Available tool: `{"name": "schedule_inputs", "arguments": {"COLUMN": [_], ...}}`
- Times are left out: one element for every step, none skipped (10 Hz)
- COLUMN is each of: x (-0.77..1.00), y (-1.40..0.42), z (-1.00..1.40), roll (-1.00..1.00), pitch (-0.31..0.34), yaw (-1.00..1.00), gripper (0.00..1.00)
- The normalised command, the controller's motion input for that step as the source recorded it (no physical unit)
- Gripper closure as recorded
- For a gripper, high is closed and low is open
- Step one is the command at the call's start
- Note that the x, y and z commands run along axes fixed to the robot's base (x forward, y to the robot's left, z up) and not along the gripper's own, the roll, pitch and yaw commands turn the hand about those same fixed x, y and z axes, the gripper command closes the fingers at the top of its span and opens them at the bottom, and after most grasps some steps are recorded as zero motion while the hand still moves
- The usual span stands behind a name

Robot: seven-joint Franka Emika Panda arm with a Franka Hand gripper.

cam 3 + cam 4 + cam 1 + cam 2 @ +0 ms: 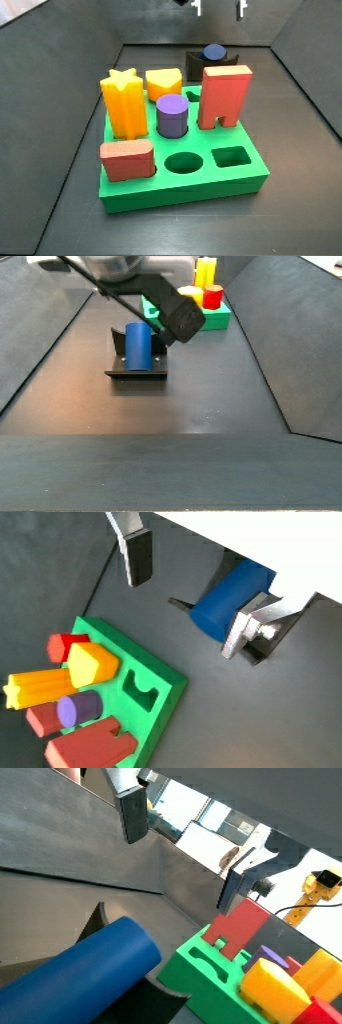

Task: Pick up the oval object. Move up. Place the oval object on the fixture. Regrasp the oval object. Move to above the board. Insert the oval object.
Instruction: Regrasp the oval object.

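Observation:
The oval object (138, 344), a dark blue smooth peg, lies lengthwise on the black fixture (136, 374). In a side view its rounded end (213, 52) shows above the fixture (197, 68), behind the green board (181, 185). My gripper (186, 614) is open and hangs above the peg with nothing between its fingers. Its silver plates stand apart in both wrist views, and the oval object (234, 597) lies below, next to one finger (245, 634). The peg (80, 983) rests in the fixture's notch (163, 1004). At a side view's upper edge the gripper (221, 8) is high over the fixture.
The board (154, 687) carries a yellow star peg (123, 100), a yellow peg (163, 82), a purple cylinder (171, 115), a tall red piece (226, 95) and a low red block (124, 160). A round hole (183, 162) and a square hole (231, 156) are open. Dark sloped walls (80, 120) flank the floor.

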Motion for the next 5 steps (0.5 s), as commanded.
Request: {"name": "schedule_inputs", "arguments": {"x": [-0.10, -0.11, -0.12, -0.10, -0.05], "y": [-0.79, -0.63, -0.48, -0.36, -0.09], "z": [0.84, 0.67, 0.48, 0.35, 0.04], "roll": [1.00, 1.00, 1.00, 1.00, 1.00], "pitch": [0.065, 0.052, 0.044, 0.041, 0.038], "yaw": [0.01, 0.01, 0.01, 0.01, 0.01], "gripper": [0.00, 0.00, 0.00, 0.00, 0.00]}}
